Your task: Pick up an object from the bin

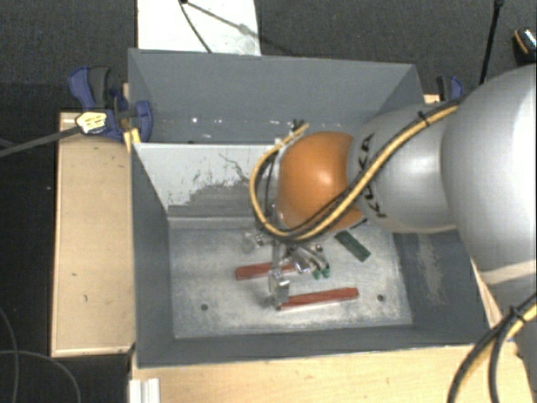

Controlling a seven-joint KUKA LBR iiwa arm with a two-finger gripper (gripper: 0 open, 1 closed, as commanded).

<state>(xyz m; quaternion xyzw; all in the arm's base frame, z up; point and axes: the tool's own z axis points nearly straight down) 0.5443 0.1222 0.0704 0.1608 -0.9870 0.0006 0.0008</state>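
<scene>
Just beside the pincer [279,292], reddish-brown stick [327,296]

Dark green strip [353,246], tilted, up and to the right of the gripper [279,295]. Small green bits [321,269] nearer, same side. Red-brown stick [250,272] just left.

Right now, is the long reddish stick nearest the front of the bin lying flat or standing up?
Lying flat: the reddish stick stretches lengthwise along the bin floor.
</scene>
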